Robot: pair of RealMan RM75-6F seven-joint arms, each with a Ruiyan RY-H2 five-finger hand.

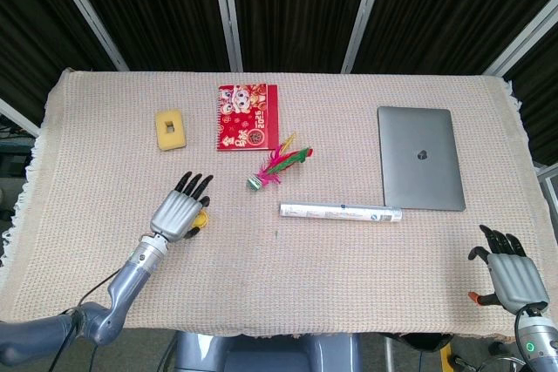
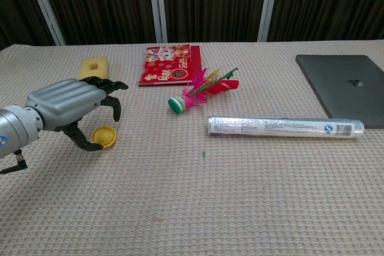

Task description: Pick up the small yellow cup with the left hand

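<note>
Head view, contents of the desk [image 1: 105, 285], cloth-covered, largest to smallest.

Laptop [image 1: 419, 158]: grey, closed, flat near the right edge.
Red notebook [image 1: 248, 116]: spiral-bound, toward the far edge, left of centre.
Tube [image 1: 340, 212]: clear-wrapped, lying lengthwise at mid-desk.
Left hand [image 1: 179, 212]: left-front area, arched over the cup with fingers spread and curved; thumb [image 2: 84, 142] hooks toward the cup's near side. Holds nothing.
Right hand [image 1: 507, 274]: over the front right corner, fingers apart, empty.
Yellow sponge [image 1: 169, 128]: left of the notebook.
Feather shuttlecock [image 1: 277, 165]: between notebook and tube.
Small yellow cup [image 2: 104, 135]: mouth up, just under the left hand's fingertips, toward the left edge.

Handling, as judged: light, stiff plastic, smooth, likely to skid or tip. Best pinched across the rim, thumb opposite a finger.
</note>
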